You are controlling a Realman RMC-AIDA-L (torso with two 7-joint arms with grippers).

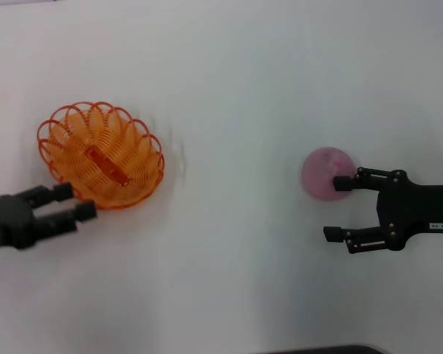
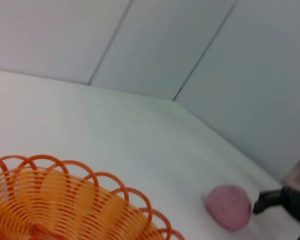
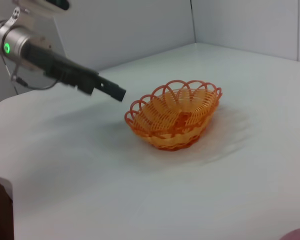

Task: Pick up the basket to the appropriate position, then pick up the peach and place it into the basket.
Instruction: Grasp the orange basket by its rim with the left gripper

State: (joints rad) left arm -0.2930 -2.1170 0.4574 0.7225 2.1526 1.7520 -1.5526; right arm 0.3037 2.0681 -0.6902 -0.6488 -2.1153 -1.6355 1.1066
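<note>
The orange basket (image 1: 100, 155) sits on the white table at the left; it also shows in the left wrist view (image 2: 55, 205) and the right wrist view (image 3: 177, 117). My left gripper (image 1: 75, 202) is open at the basket's near rim, not holding it; in the right wrist view this gripper (image 3: 110, 91) hangs just short of the rim. The pink peach (image 1: 323, 172) lies at the right and shows in the left wrist view (image 2: 229, 206). My right gripper (image 1: 338, 208) is open wide beside the peach, one fingertip (image 1: 343, 182) touching its near side.
The white table (image 1: 229, 88) stretches between basket and peach. Grey walls stand behind it in the left wrist view (image 2: 155, 45). The table's edge shows in the right wrist view (image 3: 0, 150).
</note>
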